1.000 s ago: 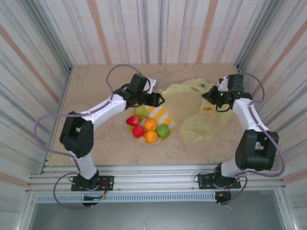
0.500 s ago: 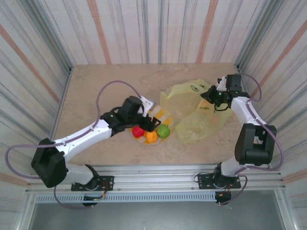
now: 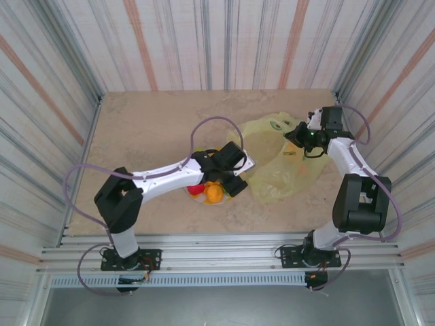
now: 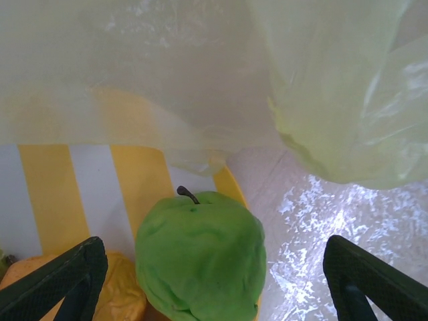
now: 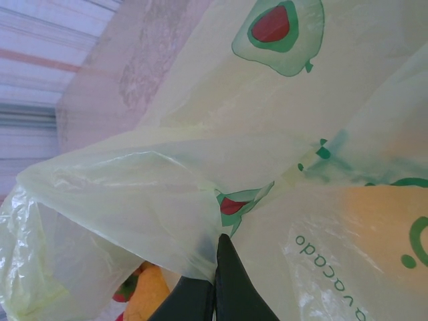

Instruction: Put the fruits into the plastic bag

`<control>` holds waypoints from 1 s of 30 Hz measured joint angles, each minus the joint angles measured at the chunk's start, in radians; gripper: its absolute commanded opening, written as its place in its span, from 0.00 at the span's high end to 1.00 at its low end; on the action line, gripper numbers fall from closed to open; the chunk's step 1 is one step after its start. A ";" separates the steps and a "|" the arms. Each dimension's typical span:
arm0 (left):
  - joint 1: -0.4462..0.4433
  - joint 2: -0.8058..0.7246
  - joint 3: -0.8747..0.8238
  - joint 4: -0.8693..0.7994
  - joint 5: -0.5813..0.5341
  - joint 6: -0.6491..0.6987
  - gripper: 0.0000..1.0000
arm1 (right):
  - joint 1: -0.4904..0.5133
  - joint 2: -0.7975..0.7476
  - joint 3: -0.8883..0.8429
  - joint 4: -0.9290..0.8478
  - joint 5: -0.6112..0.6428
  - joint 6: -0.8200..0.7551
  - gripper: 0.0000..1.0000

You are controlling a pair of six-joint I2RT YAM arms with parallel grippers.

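Observation:
A green apple-like fruit (image 4: 200,261) sits at the edge of the yellow-and-white striped plate (image 4: 53,194), between the wide-apart fingers of my open left gripper (image 4: 214,287), which touch nothing. An orange fruit (image 4: 124,301) lies beside it. From above, the left gripper (image 3: 234,181) hangs over the plate's right side, with a red fruit (image 3: 196,189) and an orange fruit (image 3: 215,194) showing to its left. The yellow-green plastic bag (image 3: 279,163) lies just right of the plate. My right gripper (image 5: 217,277) is shut on a fold of the bag (image 5: 301,134) and holds it up.
The bag's film (image 4: 321,87) drapes over the far part of the plate, close above the green fruit. Striped walls (image 3: 217,41) enclose the table on three sides. Bare tabletop (image 3: 143,129) lies to the left and back.
My left arm swung from the plate's far side across to its right edge, over the green fruit, and its jaws spread wider. The right gripper stayed shut on the bag.

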 measured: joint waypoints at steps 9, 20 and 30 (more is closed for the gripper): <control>0.000 0.112 0.091 -0.078 -0.039 0.031 0.12 | -0.019 0.000 -0.017 0.011 -0.018 0.000 1.00; -0.001 0.179 0.127 -0.129 -0.074 0.032 0.21 | -0.020 0.000 -0.028 0.023 -0.018 0.000 1.00; -0.002 0.175 0.130 -0.136 -0.073 0.031 0.33 | -0.020 0.000 -0.037 0.023 -0.018 0.000 1.00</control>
